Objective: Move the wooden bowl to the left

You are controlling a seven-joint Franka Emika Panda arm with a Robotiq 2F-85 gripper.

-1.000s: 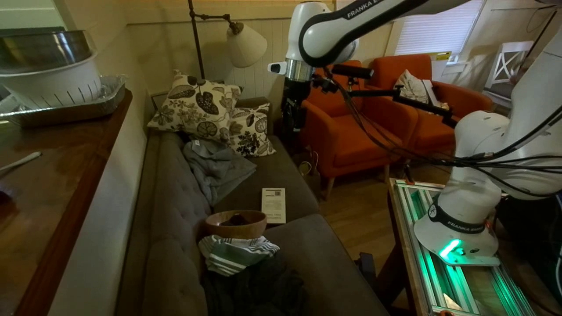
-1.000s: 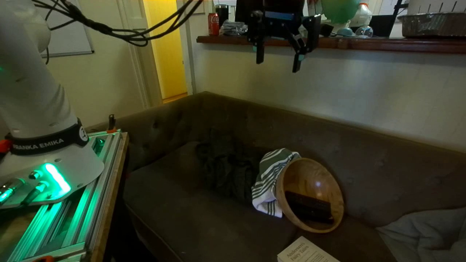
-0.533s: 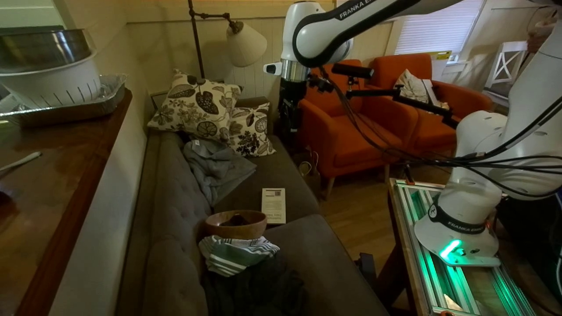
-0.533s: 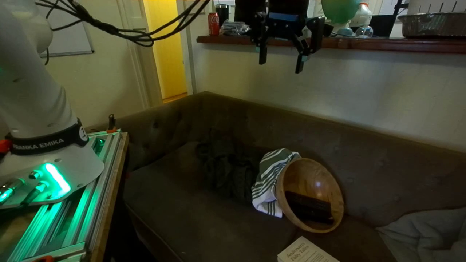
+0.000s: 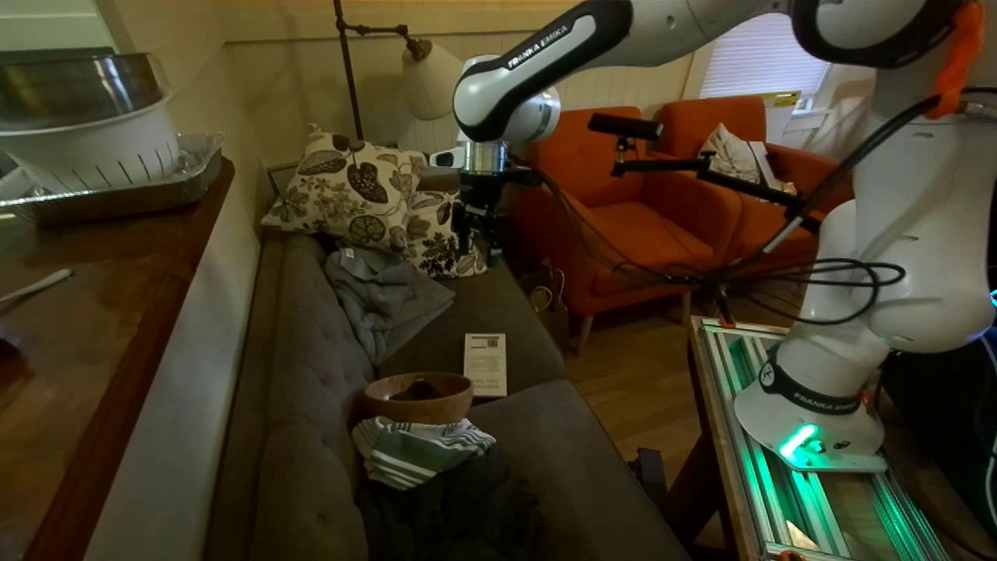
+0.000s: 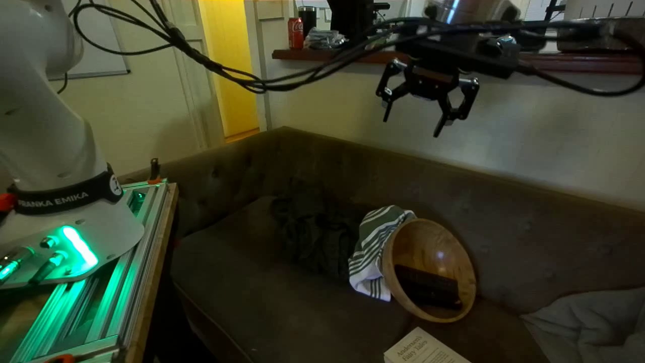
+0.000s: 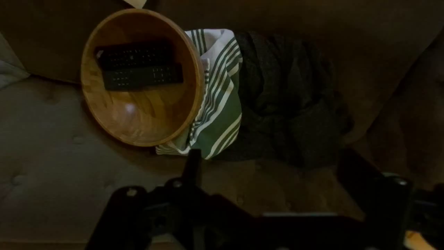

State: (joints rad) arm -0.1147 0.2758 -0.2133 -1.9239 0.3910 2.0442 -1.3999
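The wooden bowl (image 5: 420,407) stands on the grey-brown sofa, resting against a striped cloth. It looks tilted in an exterior view (image 6: 433,244). Two dark remotes (image 7: 138,64) lie inside it. In the wrist view the bowl (image 7: 138,116) is at upper left, left of and beyond the fingers. My gripper (image 6: 411,128) is open and empty, high above the sofa and apart from the bowl. It also shows, dark and small, in an exterior view (image 5: 480,251). In the wrist view the gripper (image 7: 272,154) has its fingers wide apart, with only sofa and dark cloth below.
A green-and-white striped cloth (image 6: 375,257) touches the bowl, beside a dark cloth (image 6: 317,237). A book (image 5: 485,365) lies close by. The sofa backrest (image 6: 504,222) is behind. Pillows (image 5: 350,187) and a grey blanket (image 5: 385,292) lie at one end. A wooden ledge (image 5: 156,288) rises beside the sofa.
My gripper has come down in both exterior views, and the wrist has turned, with the cables swinging over. The fingers stay open. The bowl, cloths and book have not moved.
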